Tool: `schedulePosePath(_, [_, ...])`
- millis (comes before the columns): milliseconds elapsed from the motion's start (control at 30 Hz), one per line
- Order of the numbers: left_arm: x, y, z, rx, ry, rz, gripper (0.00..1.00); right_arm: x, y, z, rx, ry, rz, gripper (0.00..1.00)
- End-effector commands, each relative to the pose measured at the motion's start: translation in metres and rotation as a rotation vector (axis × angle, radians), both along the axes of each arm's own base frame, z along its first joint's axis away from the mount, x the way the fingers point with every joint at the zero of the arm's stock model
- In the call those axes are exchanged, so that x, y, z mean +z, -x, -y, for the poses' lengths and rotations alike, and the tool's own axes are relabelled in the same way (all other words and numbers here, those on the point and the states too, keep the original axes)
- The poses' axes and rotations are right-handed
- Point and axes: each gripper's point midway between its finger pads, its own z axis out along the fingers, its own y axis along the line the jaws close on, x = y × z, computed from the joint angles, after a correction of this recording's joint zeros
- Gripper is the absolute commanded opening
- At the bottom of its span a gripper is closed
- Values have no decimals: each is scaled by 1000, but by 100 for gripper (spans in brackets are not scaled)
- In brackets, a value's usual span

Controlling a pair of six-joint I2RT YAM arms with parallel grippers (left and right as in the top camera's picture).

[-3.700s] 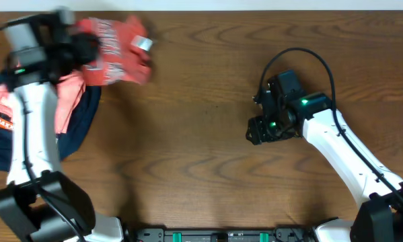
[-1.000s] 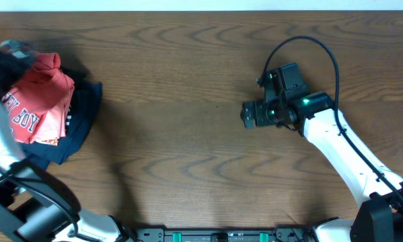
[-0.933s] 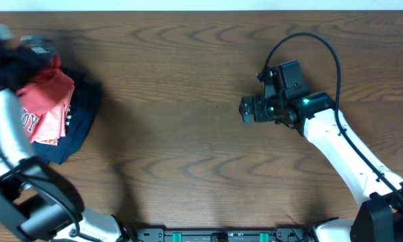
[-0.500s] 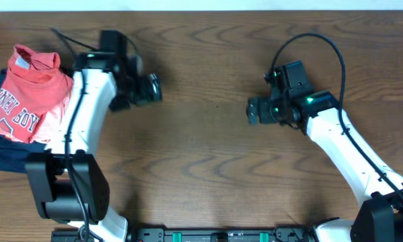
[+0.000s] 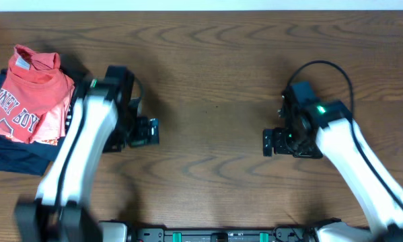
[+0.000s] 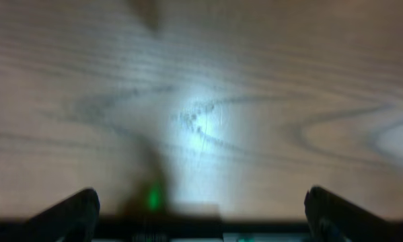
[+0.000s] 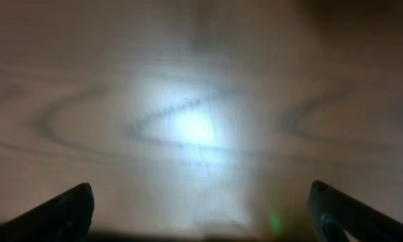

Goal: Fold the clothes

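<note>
Overhead view.

Item 1: coral-red t-shirt [image 5: 36, 94], folded, at the desk's [image 5: 208, 60] far left corner, lying on top of a navy garment [image 5: 13, 158].
- Chest print faces up, set at a slant. The white-and-dark lettering reads "NEY BOY" as far as it can be made out.
- A white star [image 5: 1, 121] sits below the lettering.
- The small white collar tag [image 5: 21, 62] is too small to read.

Item 2: left claw [image 5: 149, 132], open and empty, over bare desk left of centre, apart from the shirt.

Item 3: right claw [image 5: 268, 142], open and empty, over bare desk right of centre.

Left wrist view: fingertips [image 6: 80, 205] spread wide, with only blurred wood grain between them.
</note>
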Motion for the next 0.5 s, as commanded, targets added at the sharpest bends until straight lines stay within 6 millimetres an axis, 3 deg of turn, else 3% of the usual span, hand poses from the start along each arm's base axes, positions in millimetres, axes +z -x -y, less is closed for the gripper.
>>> schedulePosePath(0, [26, 16, -2, -10, 14, 241, 98, 48, -10, 4, -15, 32, 318, 99])
schedulePosePath(133, [64, 23, -2, 15, 60, 583, 98, 112, -13, 25, -154, 68, 731, 99])
schedulePosePath(200, [92, 25, -2, 25, 83, 755, 98, 139, -2, 28, -170, 5, 848, 99])
schedulePosePath(267, [117, 36, -3, 26, 97, 886, 98, 159, 12, 34, -185, -54, 927, 99])
schedulePosePath(467, [157, 70, -7, 25, 123, 1119, 98, 193, 40, 50, -225, -156, 1078, 99])
